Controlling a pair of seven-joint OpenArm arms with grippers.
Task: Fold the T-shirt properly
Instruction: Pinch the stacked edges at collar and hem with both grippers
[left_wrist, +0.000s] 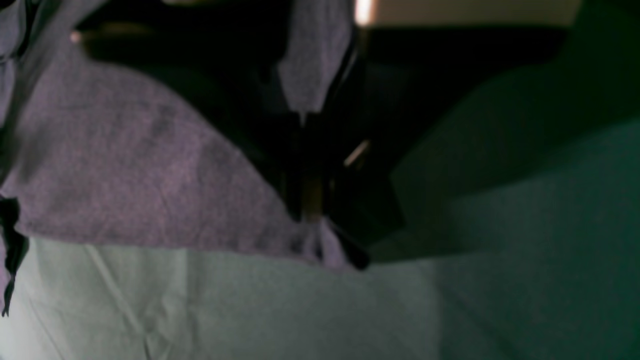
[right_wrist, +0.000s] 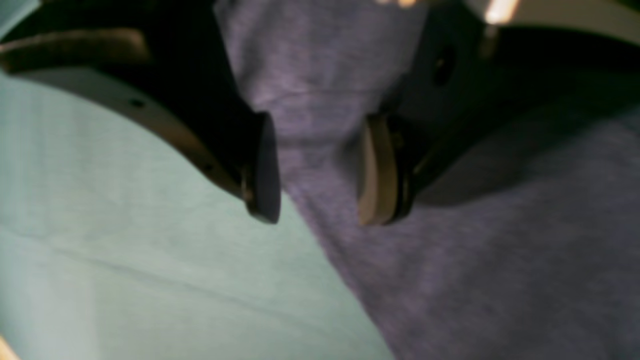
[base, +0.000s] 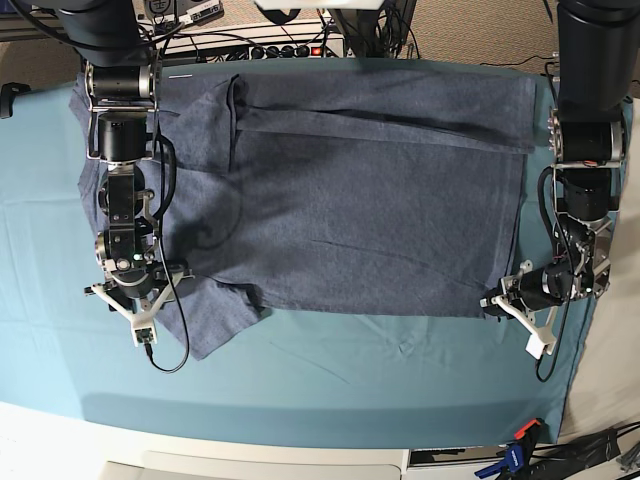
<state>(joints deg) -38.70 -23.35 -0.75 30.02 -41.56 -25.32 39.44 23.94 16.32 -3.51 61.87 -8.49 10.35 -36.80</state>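
Left gripper (left_wrist: 320, 225) is clenched on the hem corner of the T-shirt (base: 380, 210), a small fold of fabric pinched between its dark fingers in the left wrist view. Right gripper (right_wrist: 320, 170) is released: its two pads (right_wrist: 375, 170) stand apart with shirt fabric showing between them, low over the sleeve edge, and whether they touch the cloth cannot be told.

In the base view the T-shirt lies spread flat across the teal table cloth (base: 330, 370) that covers the bench, its length running sideways. It is a heathered slate blue-grey cotton, plain on the side facing up. The straight hem is at the left gripper's end; the sleeves and shoulders are at the right gripper's end, where one short sleeve splays out towards the near edge of the cloth. Along the shirt's far side a long strip is folded over, forming a narrow band with a slanting crease. Shallow wrinkles cross the body near the sleeves; the rest lies fairly smooth.
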